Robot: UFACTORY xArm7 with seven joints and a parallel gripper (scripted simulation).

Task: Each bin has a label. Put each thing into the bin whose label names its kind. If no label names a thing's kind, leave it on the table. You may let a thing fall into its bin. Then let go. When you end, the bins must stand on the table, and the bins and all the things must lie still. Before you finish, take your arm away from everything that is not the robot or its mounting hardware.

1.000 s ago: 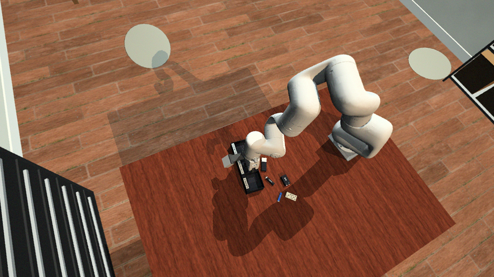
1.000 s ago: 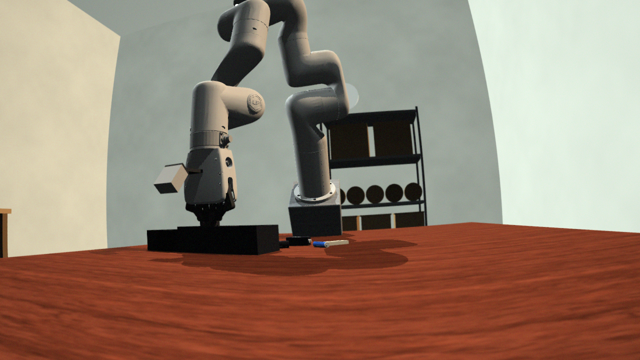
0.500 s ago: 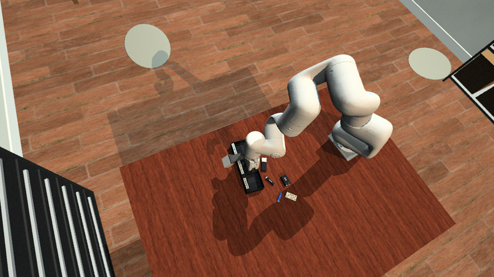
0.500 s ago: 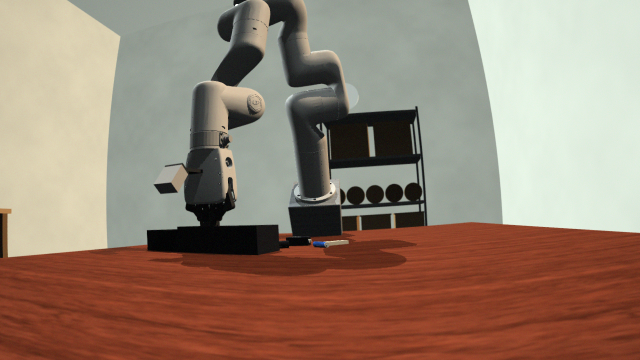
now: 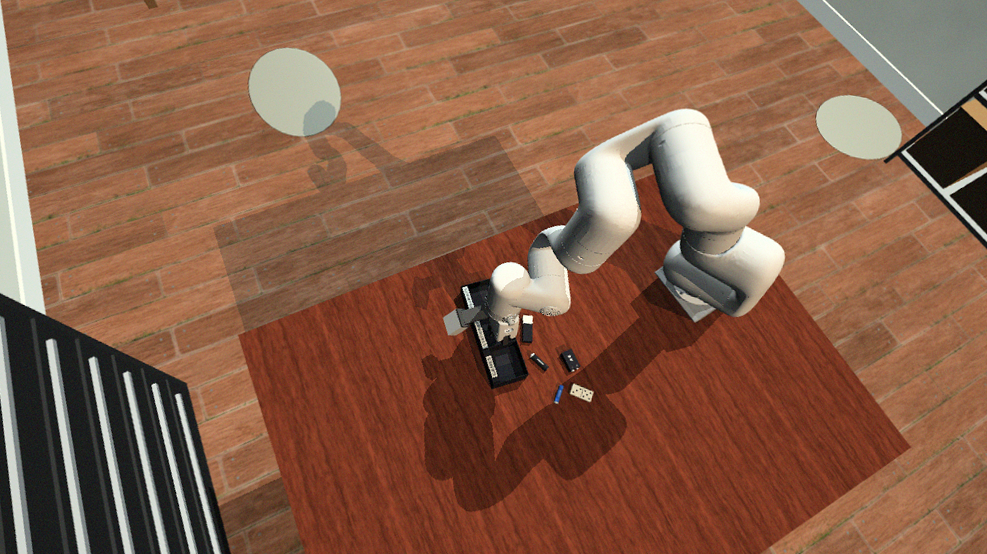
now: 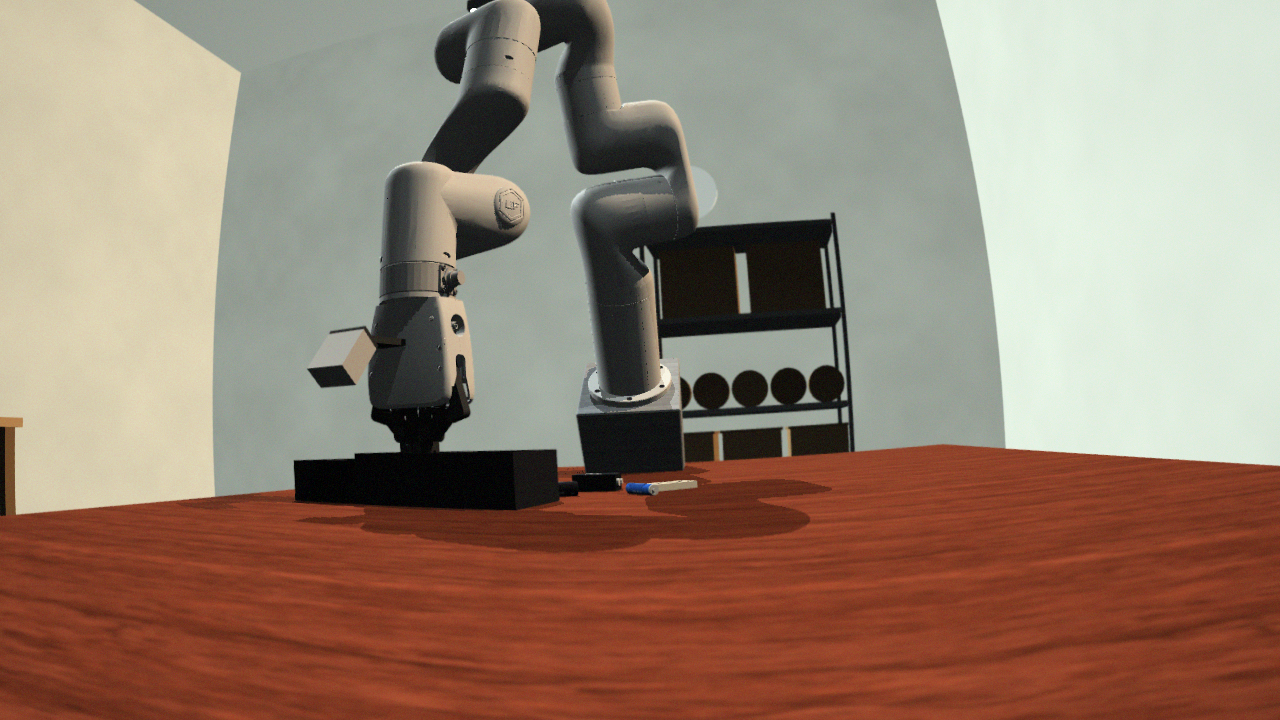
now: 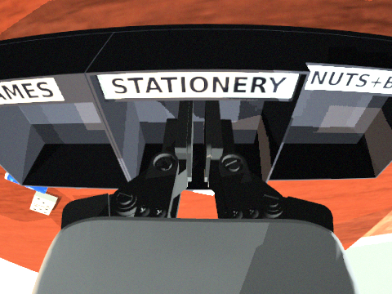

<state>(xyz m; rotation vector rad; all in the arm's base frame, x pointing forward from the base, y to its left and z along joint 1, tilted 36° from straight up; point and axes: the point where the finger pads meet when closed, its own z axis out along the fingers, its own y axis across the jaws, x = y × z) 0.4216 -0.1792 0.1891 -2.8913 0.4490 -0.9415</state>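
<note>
Here the smooth white arm [image 5: 629, 198] bends down over a red-brown wood-grain table [image 5: 720, 460] and hides part of the row of black bins [image 6: 429, 477]. At the wrist, three boxy compartments show, the middle one labelled STATIONERY [image 7: 198, 85]; the side labels are cut off, reading "AMES" [image 7: 29, 91] and "NUTS+B" [image 7: 351, 80]. The gripper [image 7: 198, 131] reaches into the stationery bin, its dark fingers nearly together; whether anything thin sits between them is hard to make out. On the table beside the bins lie a small dark block [image 5: 570, 360], a pale spotted tile [image 5: 582, 392], and a blue-and-white stick [image 6: 660, 487].
</note>
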